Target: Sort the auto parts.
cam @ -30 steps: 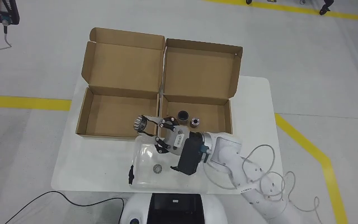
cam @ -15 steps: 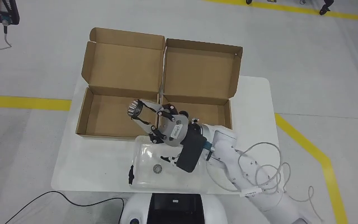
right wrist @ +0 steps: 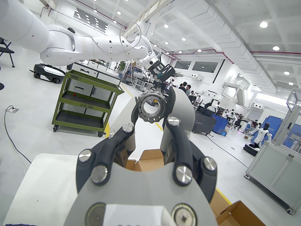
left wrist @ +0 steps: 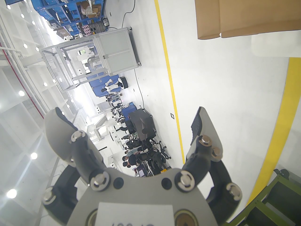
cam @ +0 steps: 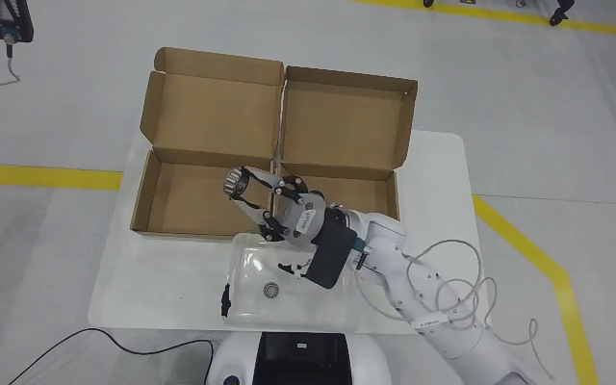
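Metal bearing ring | pinched between right tool tips | over cardboard box | left tool spread

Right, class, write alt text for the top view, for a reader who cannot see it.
The robot's right tool holds a bearing ring over the left cardboard box, which stands open beside a second box on a white table. A clear tray at the near edge holds one small metal part.
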Controlling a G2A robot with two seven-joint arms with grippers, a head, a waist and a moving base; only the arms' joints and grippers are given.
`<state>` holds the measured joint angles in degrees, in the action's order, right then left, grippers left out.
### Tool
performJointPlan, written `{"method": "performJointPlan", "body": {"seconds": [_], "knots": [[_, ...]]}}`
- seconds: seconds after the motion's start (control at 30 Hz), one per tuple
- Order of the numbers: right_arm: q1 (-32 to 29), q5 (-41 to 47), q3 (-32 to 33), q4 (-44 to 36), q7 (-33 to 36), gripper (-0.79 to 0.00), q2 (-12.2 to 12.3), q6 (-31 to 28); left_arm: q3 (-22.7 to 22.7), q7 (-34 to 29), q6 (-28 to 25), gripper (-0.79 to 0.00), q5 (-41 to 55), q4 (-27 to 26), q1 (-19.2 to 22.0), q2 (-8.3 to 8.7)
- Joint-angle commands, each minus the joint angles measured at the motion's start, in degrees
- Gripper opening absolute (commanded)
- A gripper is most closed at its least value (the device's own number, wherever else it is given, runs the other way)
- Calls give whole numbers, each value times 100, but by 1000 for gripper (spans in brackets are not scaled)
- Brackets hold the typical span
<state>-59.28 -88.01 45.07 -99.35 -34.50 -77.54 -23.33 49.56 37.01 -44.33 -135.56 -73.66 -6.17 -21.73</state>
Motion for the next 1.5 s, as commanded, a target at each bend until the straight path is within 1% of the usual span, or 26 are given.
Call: {"method": "performJointPlan", "body": {"seconds": [0.0, 0.03, 0.13, 0.2, 0.33, 0.47, 0.53, 0.6, 0.67, 0.77, 0.83, 1.13, 1.23, 1.27, 1.4, 1.47], "knots": [[-15, -11, -6, 50, 42, -785, 0, -76, 0, 0, 0, 0, 0, 0, 0, 0], [-5, -21, -3, 124, 234, -785, -3, -87, 0, 0, 0, 0, 0, 0, 0, 0], [44, -107, -21, 11, 1619, -785, -34, 128, 0, 0, 0, 0, 0, 0, 0, 0], [103, 42, -62, -55, 2092, -785, -66, 85, 0, 0, 0, 0, 0, 0, 0, 0], [292, 334, -126, 133, 2903, -785, -130, -66, 0, 0, 0, 0, 0, 0, 0, 0], [580, 735, -205, 563, 3356, -785, -221, -245, 0, 0, 0, 0, 0, 0, 0, 0], [722, 912, -263, 809, 3537, -785, -276, -261, 0, 0, 0, 0, 0, 0, 0, 0], [880, 973, -355, 1054, 3917, -785, -337, -183, 0, 0, 0, 0, 0, 0, 0, 0], [1011, 1159, -485, 1249, 4018, -785, -417, -185, 0, 0, 0, 0, 0, 0, 0, 0], [1258, 1302, -689, 1704, 4347, -785, -546, -115, 0, 0, 0, 0, 0, 0, 0, 0], [1417, 1494, -833, 2036, 4392, -785, -649, -141, 0, 0, 0, 0, 0, 0, 0, 0], [2235, 2172, -1578, 3491, 4955, -785, -1254, -279, 0, 0, 0, 0, 0, 0, 0, 0], [2481, 2250, -1810, 3972, 5463, -785, -1472, -187, 0, 0, 0, 0, 0, 0, 0, 0], [2528, 2329, -1857, 4097, 5534, -785, -1543, -158, 0, 0, 0, 0, 0, 0, 0, 0], [2702, 2473, -2018, 4648, 5712, -785, -1786, -138, 0, 0, 0, 0, 0, 0, 0, 0], [2758, 2545, -2066, 4864, 5659, -785, -1894, -163, 0, 0, 0, 0, 0, 0, 0, 0]]}}
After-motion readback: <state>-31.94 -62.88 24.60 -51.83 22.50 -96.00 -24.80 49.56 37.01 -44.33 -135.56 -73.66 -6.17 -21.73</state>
